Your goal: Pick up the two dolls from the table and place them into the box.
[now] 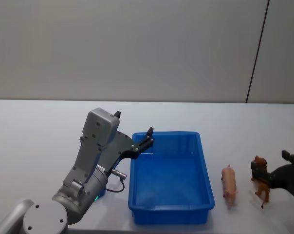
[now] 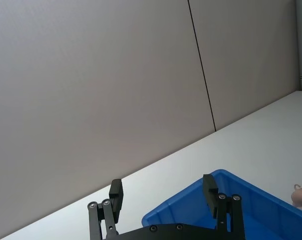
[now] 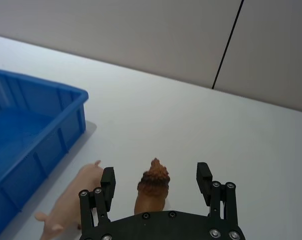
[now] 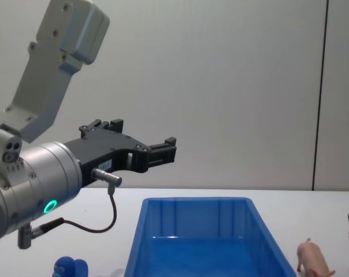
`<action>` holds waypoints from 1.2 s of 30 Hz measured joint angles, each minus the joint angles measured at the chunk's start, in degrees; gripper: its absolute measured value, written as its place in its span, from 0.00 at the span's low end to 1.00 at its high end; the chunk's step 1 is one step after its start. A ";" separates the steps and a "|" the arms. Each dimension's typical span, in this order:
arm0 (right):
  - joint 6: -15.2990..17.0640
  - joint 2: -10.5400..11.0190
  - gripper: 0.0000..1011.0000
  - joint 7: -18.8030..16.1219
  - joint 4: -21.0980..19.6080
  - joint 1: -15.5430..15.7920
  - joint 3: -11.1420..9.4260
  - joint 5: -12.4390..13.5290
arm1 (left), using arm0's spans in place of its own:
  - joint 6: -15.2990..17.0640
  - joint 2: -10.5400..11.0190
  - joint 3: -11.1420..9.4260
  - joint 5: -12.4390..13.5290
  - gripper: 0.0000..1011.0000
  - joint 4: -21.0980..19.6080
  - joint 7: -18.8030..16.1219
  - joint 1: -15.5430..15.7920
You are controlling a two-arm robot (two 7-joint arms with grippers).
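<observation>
The blue box [image 1: 204, 168] sits on the white bench [image 1: 40, 126], a little to the right of centre in the head view, with its long sides running away from the robot. No doll shows on the blue floor of the box.

To the right of the box, close to its right wall but not touching it, the pink pig [image 1: 229, 185] lies lengthwise on the bench. In the chest view it stands on its legs. Just right of the pig, with a small gap between them, is the brown animal [image 1: 260, 184].

The right pincer [image 3: 156, 171] reaches in low from the right edge of the bench. It is released, with its two fingers spread wide. In the right wrist view the brown animal sits between the fingers, with clear space on both sides, and neither finger presses on it. The pig lies just outside one finger, on the side nearer the box.

The left pincer [image 1: 133, 122] is held in the air over the far left corner of the box, well above the rim, as the chest view shows. It is also released, its fingers apart and gripping nothing.

A small rounded blue figure [image 4: 70, 268] rests on the bench to the left of the box, below the left arm. A plain grey wall [image 1: 137, 48] rises behind the bench.
</observation>
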State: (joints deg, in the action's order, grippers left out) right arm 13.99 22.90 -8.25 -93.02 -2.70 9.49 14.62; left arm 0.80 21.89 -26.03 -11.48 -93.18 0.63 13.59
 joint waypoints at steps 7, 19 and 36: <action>2.32 -0.24 0.99 -0.96 2.14 -0.70 0.47 -1.49 | 0.00 0.00 0.00 0.00 0.99 0.00 0.00 0.00; 7.17 -1.30 0.99 -2.55 4.85 -2.23 1.28 -2.25 | 0.00 0.00 0.00 0.00 0.99 0.00 0.00 0.00; 11.55 -2.82 0.57 -2.79 8.05 -4.74 1.17 0.49 | 0.00 0.00 0.00 0.00 0.99 0.00 0.00 0.00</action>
State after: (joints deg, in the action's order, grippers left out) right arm 25.54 20.08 -11.04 -84.98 -7.44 10.66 15.11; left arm 0.80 21.89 -26.02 -11.48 -93.18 0.62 13.59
